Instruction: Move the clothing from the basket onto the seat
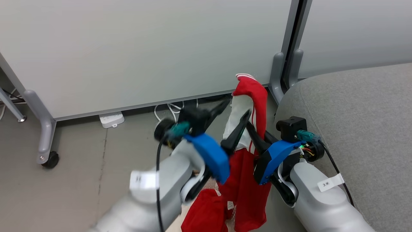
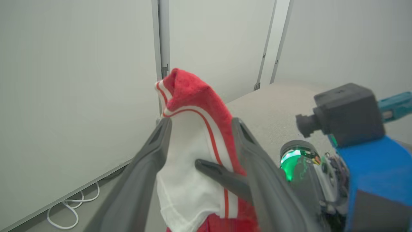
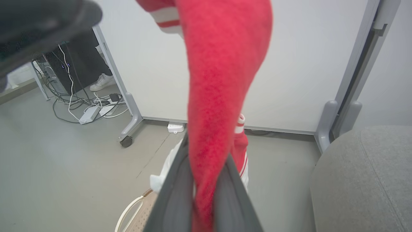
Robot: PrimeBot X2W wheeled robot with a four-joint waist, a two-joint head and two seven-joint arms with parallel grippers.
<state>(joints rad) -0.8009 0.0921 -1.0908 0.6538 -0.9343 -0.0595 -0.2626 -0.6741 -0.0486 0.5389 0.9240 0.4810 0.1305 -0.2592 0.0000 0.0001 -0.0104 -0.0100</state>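
The red garment [image 1: 248,180], with its white sleeve panel, hangs in the air above the floor [image 1: 80,167], just left of the grey seat [image 1: 354,122]. The right claw [image 1: 252,133] is clamped on it, and in its own wrist view the fingers [image 3: 175,193] press together on red cloth that buries their tips. The left claw [image 2: 201,124] stands wide apart, one finger on either side of the white panel (whether they brush the fabric is hard to tell, and that arm is blurred in the head view). The frame cuts off the garment's lower end. A second red bunch [image 1: 202,216] lies below, just right of the left forearm. The basket [image 3: 140,214] is cut off at the right wrist view's bottom edge.
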